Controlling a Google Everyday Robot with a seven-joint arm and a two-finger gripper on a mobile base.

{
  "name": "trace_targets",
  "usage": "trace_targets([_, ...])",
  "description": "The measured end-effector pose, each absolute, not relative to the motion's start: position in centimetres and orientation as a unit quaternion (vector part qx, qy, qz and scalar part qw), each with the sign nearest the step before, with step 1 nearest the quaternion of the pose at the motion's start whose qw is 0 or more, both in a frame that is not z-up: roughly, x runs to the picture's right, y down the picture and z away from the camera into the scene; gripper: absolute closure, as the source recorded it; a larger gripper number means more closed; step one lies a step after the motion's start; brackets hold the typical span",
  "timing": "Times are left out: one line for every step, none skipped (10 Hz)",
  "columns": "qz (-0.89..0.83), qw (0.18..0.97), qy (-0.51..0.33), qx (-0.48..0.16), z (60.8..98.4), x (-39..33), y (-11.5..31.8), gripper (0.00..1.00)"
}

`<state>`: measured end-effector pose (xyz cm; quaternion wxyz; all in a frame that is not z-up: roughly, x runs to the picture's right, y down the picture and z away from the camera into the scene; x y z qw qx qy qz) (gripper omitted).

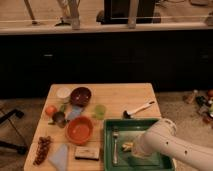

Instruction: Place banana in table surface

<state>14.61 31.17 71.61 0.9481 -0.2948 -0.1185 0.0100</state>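
Observation:
The banana [127, 146] is a small pale yellow-tan piece lying in the dark green tray [108, 128], just right of a slim silver fork [115, 145]. My gripper [135, 148] is at the end of the white arm [165, 145], which comes in from the lower right. It is down inside the tray, right at the banana's right end. The arm hides most of the gripper. The light wooden table surface [120, 96] carries the tray at its front right corner.
A white-handled black-headed utensil [139, 109] lies behind the tray. To the left are a dark red bowl [80, 95], an orange bowl [79, 130], a green cup [100, 110], a white dish [63, 92], an orange fruit [50, 110], grapes [41, 149] and a packet [87, 152].

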Motion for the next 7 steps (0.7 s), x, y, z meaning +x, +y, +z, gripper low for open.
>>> trace_targets([0.008, 0.949, -0.118, -0.291, 71.3, 14.6, 30.8, 0.95])
trace_targets([0.007, 0.950, -0.118, -0.288, 70.8, 14.6, 30.3, 0.91])
trace_targets([0.009, 0.950, -0.116, -0.289, 70.4, 14.8, 30.0, 0.79])
trace_targets([0.014, 0.951, -0.111, -0.288, 70.7, 15.2, 30.0, 0.68])
trace_targets([0.019, 0.952, -0.106, -0.288, 71.4, 15.7, 30.3, 0.58])
trace_targets([0.023, 0.952, -0.103, -0.289, 72.2, 16.1, 30.6, 0.50])
trace_targets([0.031, 0.951, -0.099, -0.292, 73.6, 16.7, 31.4, 0.38])
